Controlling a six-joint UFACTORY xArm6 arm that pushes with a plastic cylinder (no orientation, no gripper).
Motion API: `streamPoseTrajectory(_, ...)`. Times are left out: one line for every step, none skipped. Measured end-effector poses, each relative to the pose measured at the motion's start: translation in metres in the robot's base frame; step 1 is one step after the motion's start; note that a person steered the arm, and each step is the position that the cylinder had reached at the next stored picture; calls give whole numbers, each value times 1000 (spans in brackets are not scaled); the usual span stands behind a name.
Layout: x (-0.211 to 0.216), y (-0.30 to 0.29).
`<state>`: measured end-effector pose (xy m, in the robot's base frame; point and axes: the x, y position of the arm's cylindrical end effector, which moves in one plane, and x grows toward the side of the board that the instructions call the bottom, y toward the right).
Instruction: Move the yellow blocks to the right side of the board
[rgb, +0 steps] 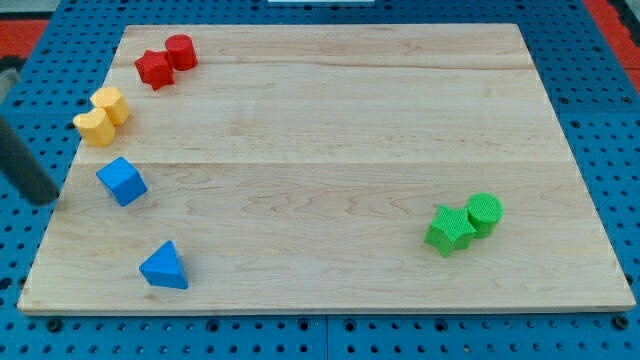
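Two yellow blocks sit touching near the board's left edge: a yellow hexagonal block (111, 103) and, just below-left of it, a yellow heart-like block (93, 128). My rod comes in from the view's left edge, and my tip (42, 198) is moving just off the board's left edge, below and left of the yellow blocks and left of the blue cube (122, 181). The tip touches no block.
A red star block (154, 69) and red cylinder (181, 51) sit at the top left. A blue triangular block (164, 267) lies at the bottom left. A green star block (449, 229) and green cylinder (485, 213) sit at the lower right. The wooden board (330, 130) lies on blue pegboard.
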<state>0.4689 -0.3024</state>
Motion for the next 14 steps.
streamPoseTrajectory(-53, 8)
streamPoseTrajectory(-61, 8)
streamPoseTrajectory(-74, 6)
streamPoseTrajectory(-76, -1)
streamPoseTrajectory(-84, 36)
streamPoseTrajectory(-90, 54)
streamPoseTrajectory(-94, 67)
streamPoseTrajectory(-105, 81)
streamPoseTrajectory(-113, 127)
streamPoseTrajectory(-120, 187)
streamPoseTrajectory(-122, 148)
streamPoseTrajectory(-147, 169)
streamPoseTrajectory(-153, 224)
streamPoseTrajectory(-120, 292)
